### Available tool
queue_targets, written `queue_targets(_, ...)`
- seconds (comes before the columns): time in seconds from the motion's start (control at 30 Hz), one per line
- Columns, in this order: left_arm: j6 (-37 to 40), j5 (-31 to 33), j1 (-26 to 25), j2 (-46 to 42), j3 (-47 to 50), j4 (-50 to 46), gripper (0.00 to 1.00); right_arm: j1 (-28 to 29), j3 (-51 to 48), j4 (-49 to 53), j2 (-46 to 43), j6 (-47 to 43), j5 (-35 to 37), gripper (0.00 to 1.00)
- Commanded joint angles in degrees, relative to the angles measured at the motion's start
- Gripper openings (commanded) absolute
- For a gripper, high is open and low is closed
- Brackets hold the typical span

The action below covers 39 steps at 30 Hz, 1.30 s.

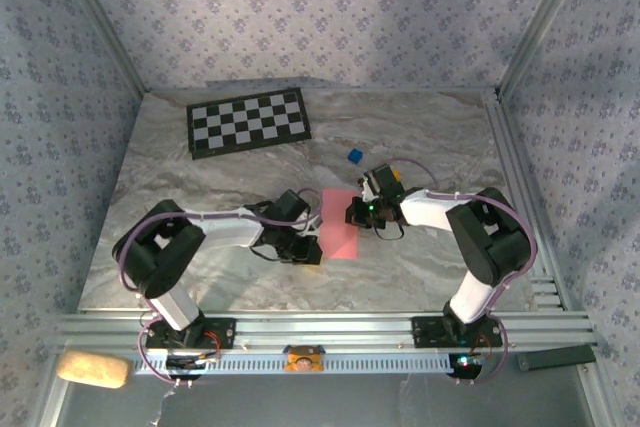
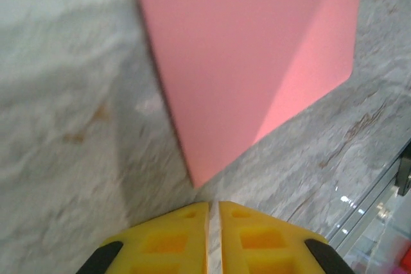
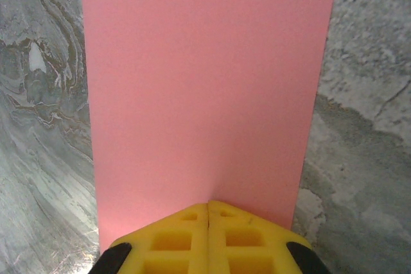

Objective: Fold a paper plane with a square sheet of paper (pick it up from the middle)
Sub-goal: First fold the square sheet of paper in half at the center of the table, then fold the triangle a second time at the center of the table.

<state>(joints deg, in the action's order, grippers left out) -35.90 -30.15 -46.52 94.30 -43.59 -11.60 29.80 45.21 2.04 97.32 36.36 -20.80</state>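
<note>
On the marble table, the square sheet of paper is lying between the arms, apparently folded in half. The right gripper, fingers together, is being pressed at its edge. The left gripper, nearly closed on nothing, is being held just off its corner. Nose and wing folds are judged outstanding.

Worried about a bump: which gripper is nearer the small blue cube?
Right. The right gripper is directly on the near side of the small blue cube; the left gripper is farther away, closer to the robot and leftward.
</note>
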Motion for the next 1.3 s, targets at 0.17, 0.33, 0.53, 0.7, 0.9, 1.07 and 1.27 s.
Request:
queue_targets(0.17,-1.38,4.48,3.99,-12.23,-2.01,-1.97,0.15,0.04,3.07,11.26,0.87,-8.08,-3.44,0.06)
queue_targets(0.33,-7.54,0.49,10.91,-4.63,-7.12,9.02,0.15,-0.05,4.44,13.09,-8.45,-6.51,-2.63,0.21)
queue_targets(0.53,-5.22,-0.8,11.71,7.12,-20.24,3.66,0.12,-1.89,-5.02,13.05,-23.66,7.58,9.63,0.36)
queue_targets(0.7,-4.89,-1.69,11.82,13.99,-25.89,2.51,0.11,0.34,-16.26,4.11,-33.74,15.7,14.05,0.38)
queue_targets(0.9,-4.8,-3.54,12.25,18.42,-28.5,2.59,0.11,-0.6,-17.63,7.51,-35.58,14.99,6.28,0.34)
queue_targets(1.07,-4.24,-4.13,12.55,21.04,-29.27,2.55,0.11,0.65,-17.43,4.88,-32.64,14.6,2.6,0.31)
queue_targets(1.27,-2.86,-3.15,13.16,23.13,-27.92,1.68,0.09,1.13,-16.25,5.69,-28.96,13.61,0.52,0.31)
